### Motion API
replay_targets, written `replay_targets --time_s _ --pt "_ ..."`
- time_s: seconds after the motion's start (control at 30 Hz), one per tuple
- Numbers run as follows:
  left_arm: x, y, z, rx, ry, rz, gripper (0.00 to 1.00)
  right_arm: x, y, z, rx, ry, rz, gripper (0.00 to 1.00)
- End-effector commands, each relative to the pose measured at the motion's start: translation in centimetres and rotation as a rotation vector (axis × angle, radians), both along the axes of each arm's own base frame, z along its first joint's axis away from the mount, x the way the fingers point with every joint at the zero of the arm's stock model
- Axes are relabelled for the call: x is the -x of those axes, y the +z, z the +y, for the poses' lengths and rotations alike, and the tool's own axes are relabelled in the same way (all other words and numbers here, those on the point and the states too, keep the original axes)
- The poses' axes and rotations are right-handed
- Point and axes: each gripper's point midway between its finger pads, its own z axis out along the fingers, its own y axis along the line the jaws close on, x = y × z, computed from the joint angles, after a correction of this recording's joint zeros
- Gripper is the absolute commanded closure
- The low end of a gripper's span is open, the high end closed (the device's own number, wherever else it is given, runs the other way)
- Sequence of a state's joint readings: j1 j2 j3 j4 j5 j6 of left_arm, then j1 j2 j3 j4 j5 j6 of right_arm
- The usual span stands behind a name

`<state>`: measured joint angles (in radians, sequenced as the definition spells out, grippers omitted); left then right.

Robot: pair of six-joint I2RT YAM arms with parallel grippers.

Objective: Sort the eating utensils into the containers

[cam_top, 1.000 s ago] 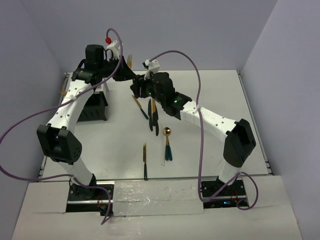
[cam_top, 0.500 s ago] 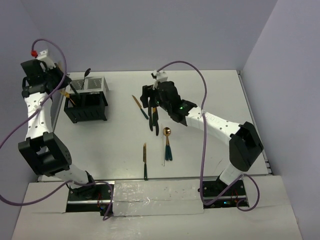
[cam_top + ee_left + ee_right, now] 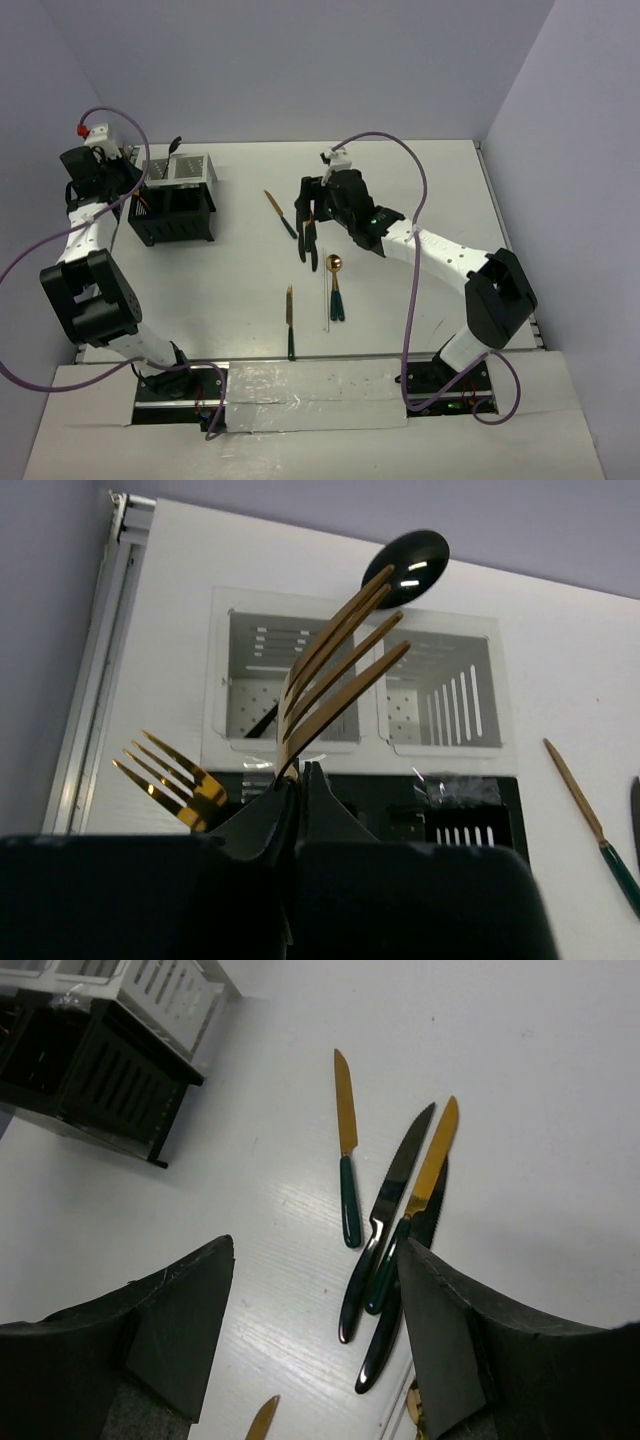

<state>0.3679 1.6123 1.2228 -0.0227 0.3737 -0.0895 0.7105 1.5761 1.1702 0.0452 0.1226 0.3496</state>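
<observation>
Knives (image 3: 397, 1192) under the spread right hand (image 3: 310, 1312) are likely stiff, light, slick: grasp mid-handle; left hand (image 3: 300, 782) pinches 1 fork (image 3: 338, 670).

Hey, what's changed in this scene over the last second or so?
The left gripper, shut on a gold fork, swung from the centre leftward to the caddy. The right gripper drew away from it toward the near side, opened wider, and now hangs over the knives. The knives, the spoon and the caddy stayed put.
</observation>
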Motion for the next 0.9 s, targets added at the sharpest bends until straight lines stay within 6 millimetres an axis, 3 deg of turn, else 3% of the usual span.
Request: replay_targets --time_s 0.0,0.2,0.27,0.3,0.4,0.43,0.53,0.6,0.67,0.73,0.77,0.8,0.87 --pt "-2.5 4.3 0.7 -0.1 -0.027 -0.194 1.0 0.5 1.7 -0.6 -0.061 -0.025 -0.022 0.27" --pt "-2.3 2.2 0.0 -0.121 -0.079 -0.202 1.0 2.0 -1.8 -2.8 0.006 -0.087 0.09 0.27" --pt "-1.4 0.4 -0.1 -0.123 -0.1 -0.164 1.0 2.7 -3.0 -3.7 0.046 -0.104 0.129 0.27" --pt "-0.6 -1.5 -0.5 -0.121 -0.124 -0.127 1.0 3.4 -4.1 -4.4 0.081 -0.112 0.171 0.27" --pt "0.6 -2.9 -0.4 -0.118 -0.125 -0.114 0.86 5.3 -6.0 -5.4 0.131 -0.098 0.253 0.3" --pt "0.8 -2.9 -0.2 -0.108 -0.114 -0.113 0.72 5.8 -6.4 -5.6 0.141 -0.092 0.271 0.32" --pt "0.8 -2.5 0.2 -0.087 -0.099 -0.101 0.53 7.6 -8.0 -6.5 0.179 -0.075 0.338 0.32" --pt "0.6 -1.2 0.2 -0.055 -0.085 -0.114 0.49 8.5 -8.7 -7.1 0.199 -0.072 0.371 0.33" --pt "0.8 -1.1 0.4 -0.03 -0.054 -0.081 0.45 9.4 -9.6 -7.5 0.224 -0.062 0.411 0.35" --pt "0.5 0.1 0.9 -0.004 -0.011 -0.063 0.42 10.1 -10.3 -7.8 0.239 -0.055 0.446 0.42" --pt "1.0 -0.4 0.9 0.019 0.004 -0.016 0.41 10.6 -10.8 -7.8 0.244 -0.048 0.464 0.45" --pt "0.9 0.9 1.0 0.023 0.013 -0.031 0.41 11.0 -11.1 -7.9 0.242 -0.051 0.482 0.47" --pt "1.9 1.1 0.6 0.056 0.028 0.015 0.4 12.0 -11.9 -8.1 0.237 -0.037 0.513 0.53"
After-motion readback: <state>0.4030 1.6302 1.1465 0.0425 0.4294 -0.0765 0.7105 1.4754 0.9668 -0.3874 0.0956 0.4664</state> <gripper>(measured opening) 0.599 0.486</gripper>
